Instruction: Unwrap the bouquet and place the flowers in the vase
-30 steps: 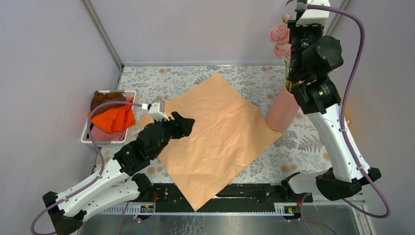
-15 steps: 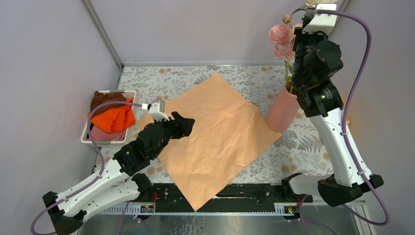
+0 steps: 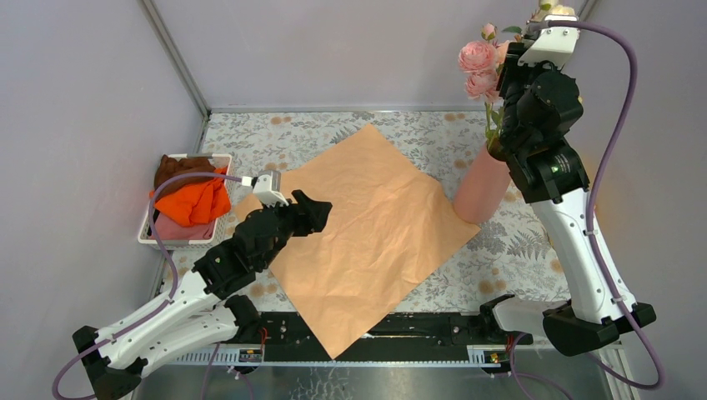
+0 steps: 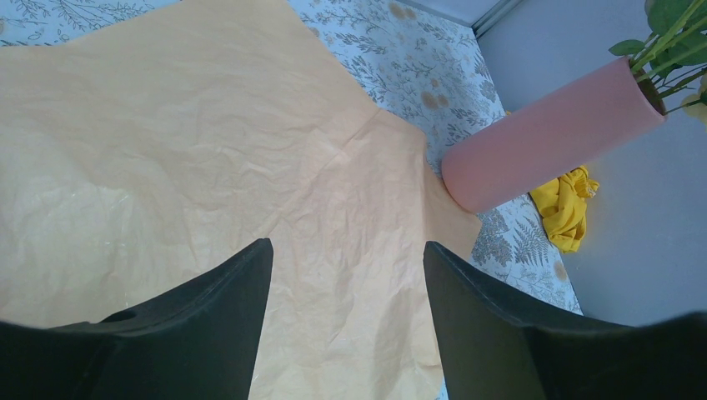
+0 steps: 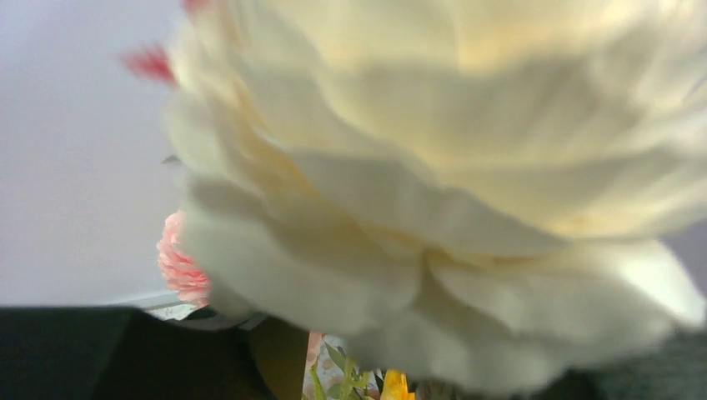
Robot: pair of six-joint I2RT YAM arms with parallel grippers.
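Observation:
No wrapped bouquet shows; its peach paper (image 3: 367,221) lies spread flat mid-table. The pink vase (image 3: 481,190) (image 4: 550,137) stands at the paper's right corner with the flowers in it: pink blooms (image 3: 477,57) and green stems (image 4: 667,42). My right arm (image 3: 546,100) reaches over the vase mouth. In the right wrist view a cream rose (image 5: 467,192) fills the frame, with a pink bloom (image 5: 179,267) behind it. My right gripper (image 5: 417,375) has its fingers apart around the stems, not pinching them. My left gripper (image 3: 315,208) (image 4: 346,250) hovers open over the paper.
A white tray (image 3: 146,233) at the left edge holds orange and brown cloths (image 3: 192,196). A yellow cloth (image 4: 565,208) lies behind the vase by the right wall. Walls close in on the left, back and right.
My right arm has sunk a little above the vase, and its jaws have parted off the stems. More of the blooms shows. The left arm has not moved.

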